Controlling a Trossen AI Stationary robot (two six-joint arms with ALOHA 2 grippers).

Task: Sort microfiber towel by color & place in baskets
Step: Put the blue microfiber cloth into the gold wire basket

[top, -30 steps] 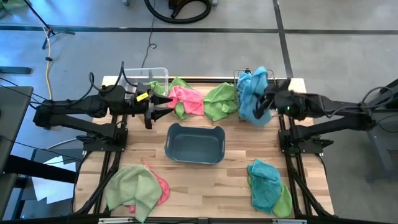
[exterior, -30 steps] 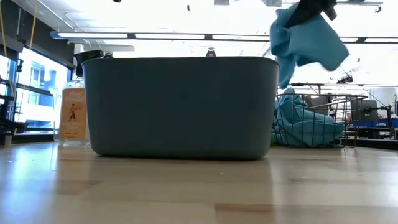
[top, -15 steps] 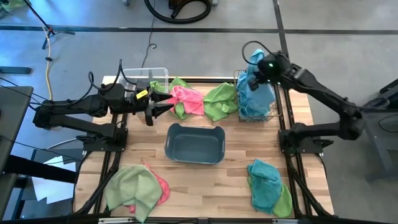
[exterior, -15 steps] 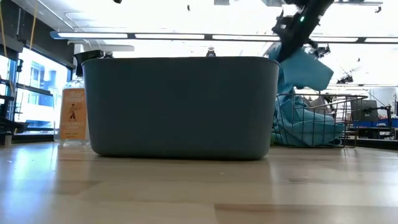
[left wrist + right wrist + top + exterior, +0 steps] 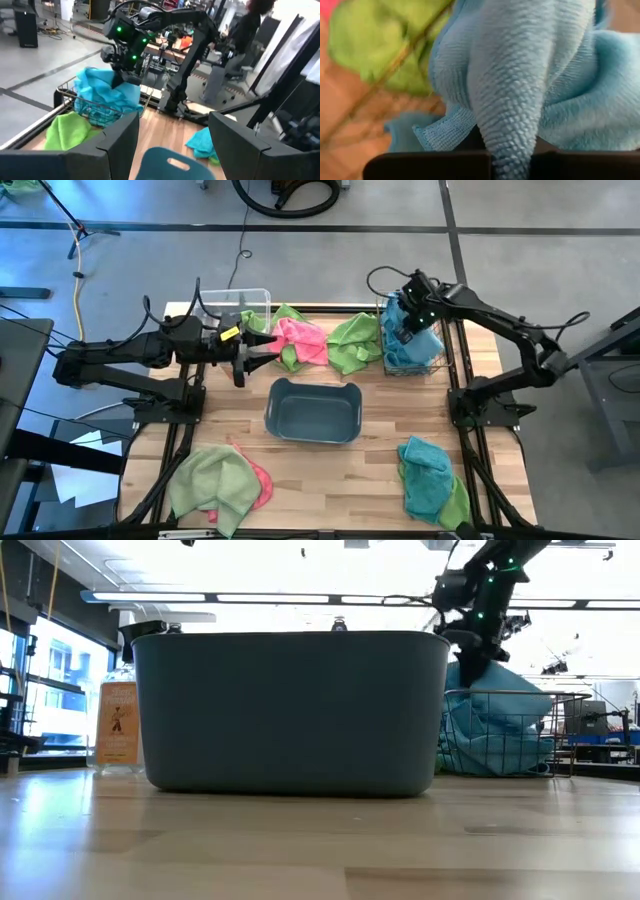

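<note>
Over the dark wire-mesh basket [image 5: 412, 340] at the table's far right, my right gripper [image 5: 408, 320] is pinched on a blue microfiber towel [image 5: 520, 85] — lowered onto the blue pile inside. My left gripper [image 5: 262, 351] waits spread, beside the pink towel [image 5: 303, 340] — clear plastic bin [image 5: 243, 304] behind, grey-blue tub [image 5: 313, 410] mid-table.

The high view hangs above the table [image 5: 310, 460] and looks straight down, taking in both arms and some floor around. The low view sits at table-top height, close behind the grey-blue tub [image 5: 290, 712], facing level into the room. The left wrist view looks across the table toward the wire-mesh basket [image 5: 97, 107] — seen also from above and low. The right wrist view is pressed close against a blue towel [image 5: 520, 75] — a green towel, basket wire and table top also show at left.
</note>
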